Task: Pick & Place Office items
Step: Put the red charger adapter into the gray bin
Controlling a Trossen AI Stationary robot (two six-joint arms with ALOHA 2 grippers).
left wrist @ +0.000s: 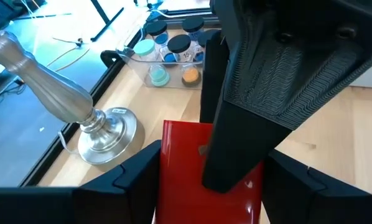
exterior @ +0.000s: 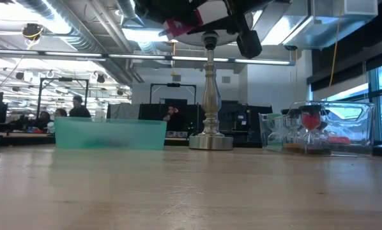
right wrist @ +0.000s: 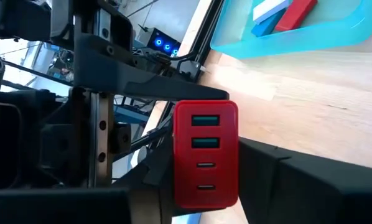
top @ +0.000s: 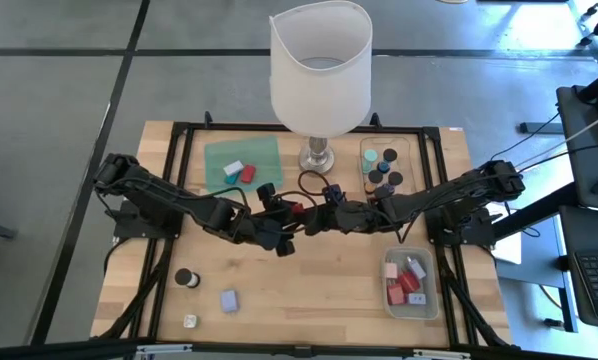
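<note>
Red and blocky, with small ports on one face, the charger-like piece point(right wrist: 206, 154) hangs above the middle of the wooden table point(top: 309, 290), in front of the lamp base point(top: 318, 156). Both grippers meet on it: the left gripper point(top: 279, 212) has its fingers point(left wrist: 136, 180) on either side of the block, and the right gripper point(top: 314, 212) is clamped narrow onto the same piece. Beyond them lie the green tray point(top: 242, 160) with a few blocks and a clear tray point(top: 411, 283) of small items.
</note>
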